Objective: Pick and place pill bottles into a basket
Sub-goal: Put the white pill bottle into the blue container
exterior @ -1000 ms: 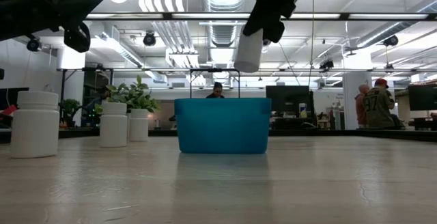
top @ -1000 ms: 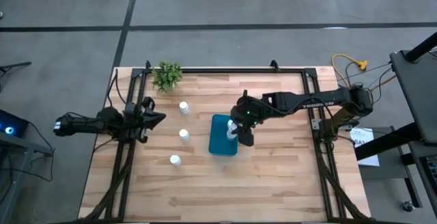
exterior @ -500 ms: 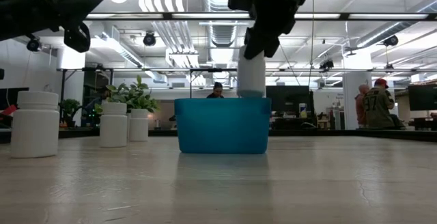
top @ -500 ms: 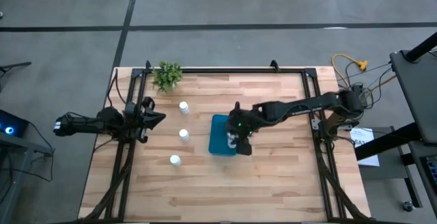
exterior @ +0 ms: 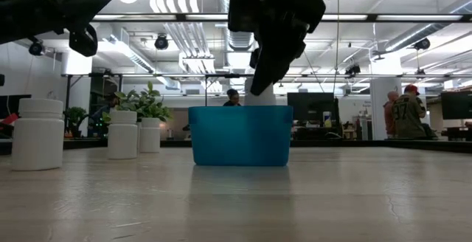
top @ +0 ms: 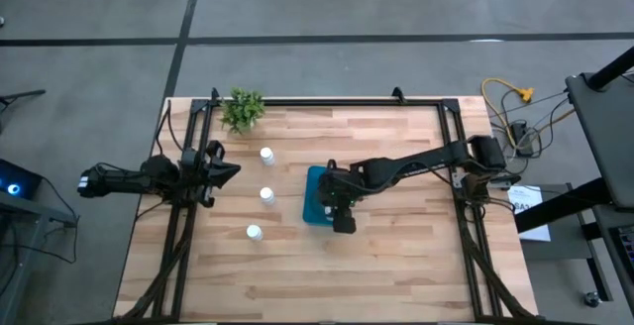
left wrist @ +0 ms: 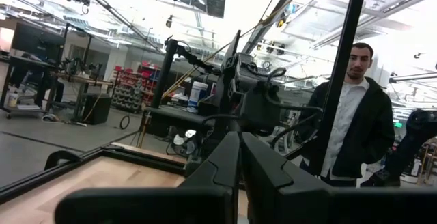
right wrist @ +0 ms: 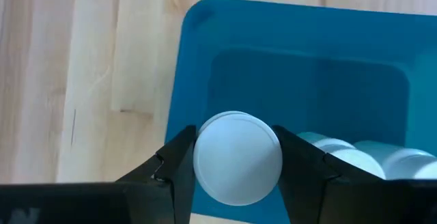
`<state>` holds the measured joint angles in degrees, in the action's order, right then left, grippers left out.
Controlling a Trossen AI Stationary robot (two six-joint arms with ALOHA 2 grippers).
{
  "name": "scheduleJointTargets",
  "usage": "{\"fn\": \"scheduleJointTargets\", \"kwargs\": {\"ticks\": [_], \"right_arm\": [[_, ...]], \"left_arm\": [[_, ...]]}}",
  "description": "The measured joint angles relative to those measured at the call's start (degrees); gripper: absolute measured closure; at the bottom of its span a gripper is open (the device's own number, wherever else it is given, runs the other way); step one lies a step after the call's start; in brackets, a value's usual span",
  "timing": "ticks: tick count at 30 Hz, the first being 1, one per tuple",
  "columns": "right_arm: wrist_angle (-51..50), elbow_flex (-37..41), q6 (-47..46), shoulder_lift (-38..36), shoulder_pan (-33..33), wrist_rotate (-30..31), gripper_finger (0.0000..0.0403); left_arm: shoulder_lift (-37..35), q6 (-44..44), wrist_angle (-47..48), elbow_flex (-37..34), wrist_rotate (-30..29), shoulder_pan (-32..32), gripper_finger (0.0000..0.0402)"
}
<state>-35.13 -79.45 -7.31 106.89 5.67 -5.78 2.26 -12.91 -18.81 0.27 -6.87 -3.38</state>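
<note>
My right gripper (top: 338, 209) is over the teal basket (top: 319, 194), shut on a white pill bottle (right wrist: 237, 157). In the low view the bottle's upper part shows above the basket's rim (exterior: 240, 109). Two more bottles (right wrist: 382, 161) lie inside the basket. Three bottles stand on their bases on the table to its left (top: 266, 155), (top: 266, 195), (top: 255, 232). My left gripper (top: 226, 171) waits shut and empty at the table's left edge. My right gripper pinches the bottle's round side wall (right wrist: 200, 157) between its two fingers (right wrist: 179, 166), one on each side. The fingers come from above, slanting down. The bottle hangs below them with its lower part inside the basket; whether it touches the bottom is hidden by the basket's wall.
A small green plant (top: 243, 109) stands at the table's far left corner. A dark frame (top: 178, 216) runs along the table's edges. People stand in the room behind the table (exterior: 402, 113).
My right gripper has gone down and a little toward the table's left and near edges with the bottle. The bottle, first clear above the basket's rim, now sits partly inside the basket.
</note>
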Motion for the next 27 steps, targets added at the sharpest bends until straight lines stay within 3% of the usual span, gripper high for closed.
{"fn": "scheduleJointTargets", "kwargs": {"ticks": [10,27], "right_arm": [[1.35,0.53,-0.11,0.0,-0.05,3.01,0.0253],[2.66,2.0,-0.24,3.27,0.0,3.03,0.0242]], "left_arm": [[0.02,0.0,0.0,0.0,0.0,0.0,0.0402],[0.0,0.0,-0.01,0.0,0.0,-0.02,0.0402]]}}
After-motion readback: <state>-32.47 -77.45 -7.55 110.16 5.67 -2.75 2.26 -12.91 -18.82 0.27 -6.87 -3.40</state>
